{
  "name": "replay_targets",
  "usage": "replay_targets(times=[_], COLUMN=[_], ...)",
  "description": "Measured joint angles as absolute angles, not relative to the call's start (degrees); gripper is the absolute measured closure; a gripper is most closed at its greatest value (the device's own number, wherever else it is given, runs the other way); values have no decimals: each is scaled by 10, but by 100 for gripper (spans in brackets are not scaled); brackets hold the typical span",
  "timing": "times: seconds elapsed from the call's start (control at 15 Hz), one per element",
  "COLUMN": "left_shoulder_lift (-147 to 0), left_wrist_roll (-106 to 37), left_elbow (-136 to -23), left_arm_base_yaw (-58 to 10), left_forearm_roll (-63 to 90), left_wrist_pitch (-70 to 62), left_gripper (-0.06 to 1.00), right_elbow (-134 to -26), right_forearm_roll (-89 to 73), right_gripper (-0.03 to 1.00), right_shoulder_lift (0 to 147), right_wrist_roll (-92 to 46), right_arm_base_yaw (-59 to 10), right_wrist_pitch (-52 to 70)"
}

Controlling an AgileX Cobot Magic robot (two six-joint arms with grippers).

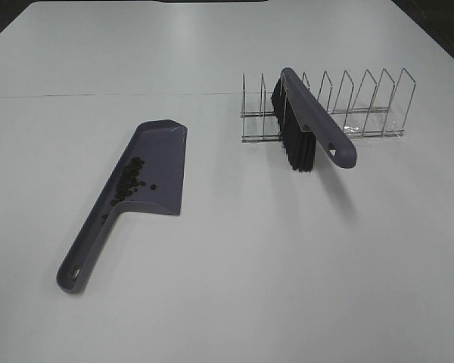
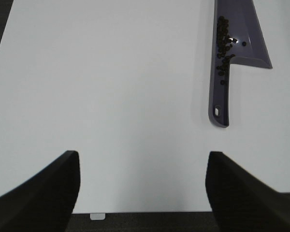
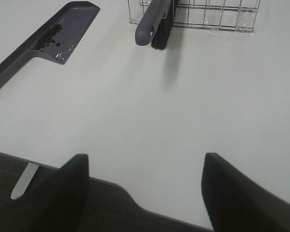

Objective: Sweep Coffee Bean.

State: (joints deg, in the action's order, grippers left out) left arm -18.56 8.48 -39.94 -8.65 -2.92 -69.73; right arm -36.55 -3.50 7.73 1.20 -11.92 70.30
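Observation:
A purple dustpan lies flat on the white table, left of centre, its handle pointing toward the near edge. Coffee beans lie heaped inside it near the handle end; they also show in the left wrist view and the right wrist view. A purple brush with black bristles rests in a wire rack at the right. My left gripper is open and empty, back near the table's near edge. My right gripper is open and empty at the table's near edge.
The dustpan also shows in the left wrist view and the right wrist view. The brush and the rack show in the right wrist view. The table's front edge is close under the right gripper.

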Motion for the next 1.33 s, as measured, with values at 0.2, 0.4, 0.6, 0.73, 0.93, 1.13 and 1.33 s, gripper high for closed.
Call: replay_targets(times=[0.2,0.4,0.6,0.73,0.93,1.13,1.33], left_shoulder_lift=[-105,-50,2,2,2,2,2], left_wrist_roll=[78,76,76,74,67,60,57], left_elbow=[-398,-397,-397,-395,-375,-331,-327], left_arm_base_yaw=[-87,-87,-87,-87,-87,-87,-87], left_forearm_roll=[-30,-31,-31,-23,-19,14,25], left_wrist_pitch=[-698,-699,-699,-699,-698,-701,-700], left_gripper=[30,30,29,29,29,30,30], right_elbow=[-317,-311,-297,-288,-285,-272,-272], right_forearm_roll=[-35,-34,-34,-35,-35,-36,-37], right_gripper=[35,35,35,35,35,35,35], right_shoulder_lift=[5,-3,-3,-3,-3,-3,-3], right_wrist_roll=[11,8,-6,-7,-10,-18,-21], right_arm_base_yaw=[-119,-119,-119,-119,-119,-119,-119], right_wrist_pitch=[704,704,703,704,690,659,657])
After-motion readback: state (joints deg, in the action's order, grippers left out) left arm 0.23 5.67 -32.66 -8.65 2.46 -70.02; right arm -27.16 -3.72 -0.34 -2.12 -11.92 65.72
